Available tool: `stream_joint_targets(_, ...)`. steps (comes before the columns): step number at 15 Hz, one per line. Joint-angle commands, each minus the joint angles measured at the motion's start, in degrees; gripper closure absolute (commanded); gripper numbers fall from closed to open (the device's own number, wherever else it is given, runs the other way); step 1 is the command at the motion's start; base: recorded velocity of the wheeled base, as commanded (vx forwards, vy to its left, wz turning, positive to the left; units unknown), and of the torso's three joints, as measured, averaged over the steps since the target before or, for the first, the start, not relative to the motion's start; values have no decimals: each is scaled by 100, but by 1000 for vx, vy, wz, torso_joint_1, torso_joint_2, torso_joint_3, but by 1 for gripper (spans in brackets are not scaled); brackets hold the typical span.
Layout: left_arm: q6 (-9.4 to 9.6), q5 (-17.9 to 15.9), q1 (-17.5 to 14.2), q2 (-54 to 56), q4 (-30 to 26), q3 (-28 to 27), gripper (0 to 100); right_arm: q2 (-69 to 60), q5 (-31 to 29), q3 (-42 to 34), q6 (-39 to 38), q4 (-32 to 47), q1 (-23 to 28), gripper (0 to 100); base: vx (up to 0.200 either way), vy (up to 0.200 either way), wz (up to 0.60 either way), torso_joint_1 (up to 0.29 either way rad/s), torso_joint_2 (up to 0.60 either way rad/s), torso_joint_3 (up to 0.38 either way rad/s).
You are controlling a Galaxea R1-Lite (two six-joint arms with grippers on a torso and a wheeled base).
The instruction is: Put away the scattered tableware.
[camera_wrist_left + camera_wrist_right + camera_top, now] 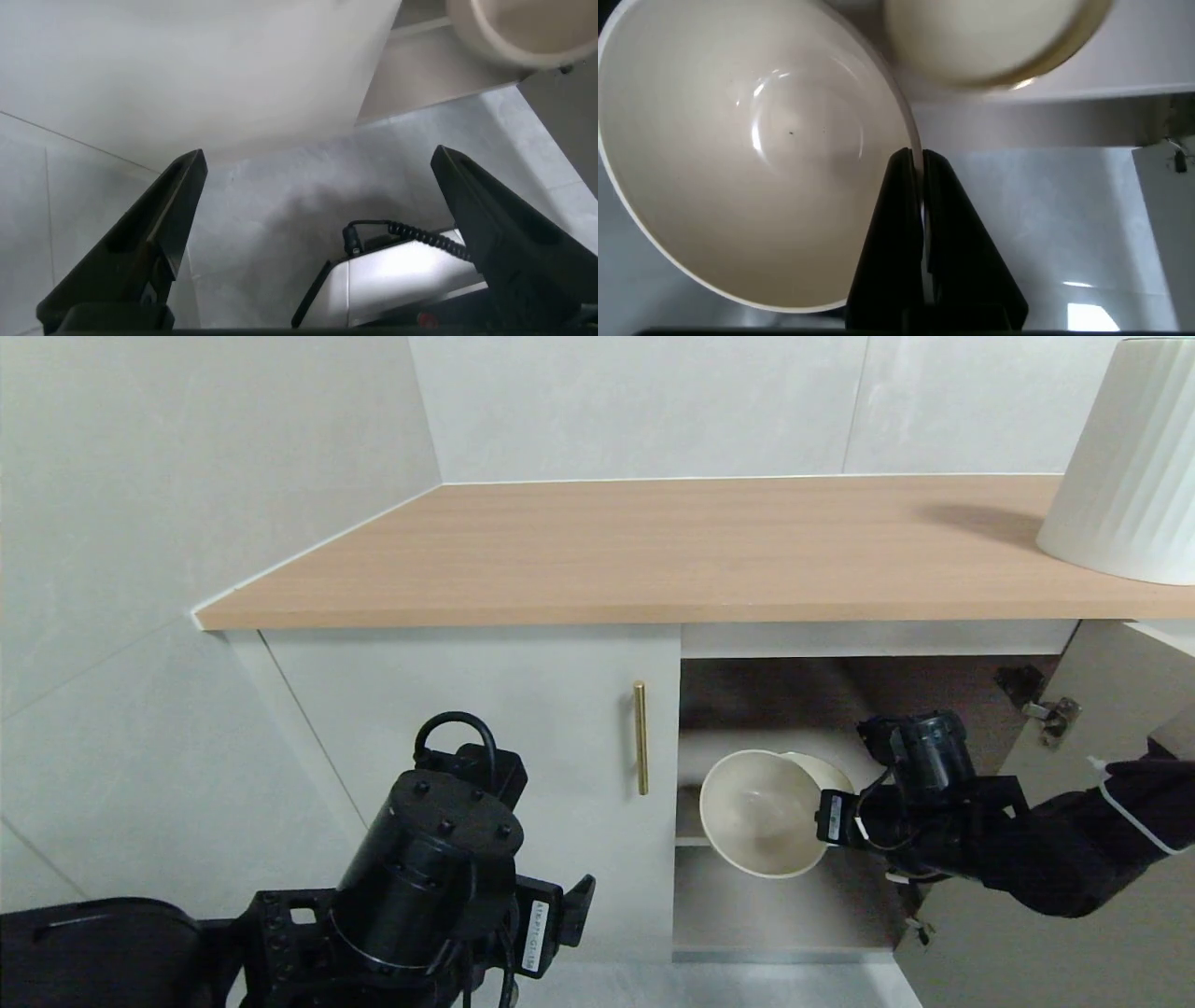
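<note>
The cream bowl (758,814) is hanging tilted in the open cabinet's (775,907) mouth, its rim pinched by the right gripper (922,238), just before a second bowl (990,37) on the shelf behind. Levelling it before easing it farther in is looking wise. The left gripper (318,177) is hanging spread open, low and to the left.

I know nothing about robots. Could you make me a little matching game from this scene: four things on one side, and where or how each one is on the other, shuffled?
Things
1. cream bowl
2. left gripper
3. gold handle
4. white ribbed object

States
A. on the closed cabinet door
B. stands on the wooden countertop
C. fingers open, holding nothing
D. pinched at its rim by the right gripper

Pairs: 1-D, 2-C, 3-A, 4-B
</note>
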State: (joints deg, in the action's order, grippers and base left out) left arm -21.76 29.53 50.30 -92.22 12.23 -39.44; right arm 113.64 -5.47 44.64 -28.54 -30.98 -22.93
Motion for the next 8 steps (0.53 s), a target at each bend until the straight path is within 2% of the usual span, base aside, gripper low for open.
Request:
stream_joint_targets(1,5,1,-2,38,-1,6,0,185,-68,203,-152,4,210,100,0,0,0,0,0,0)
stream_joint_targets(4,5,1,-2,-6,-1,15,0,404,-455,537,-548,21,421,100,0,0,0,0,0,0)
stream_joint_targets(8,5,1,-2,-15,-10,15,0,642,-578,853,-934,21,676,100,0,0,0,0,0,0)
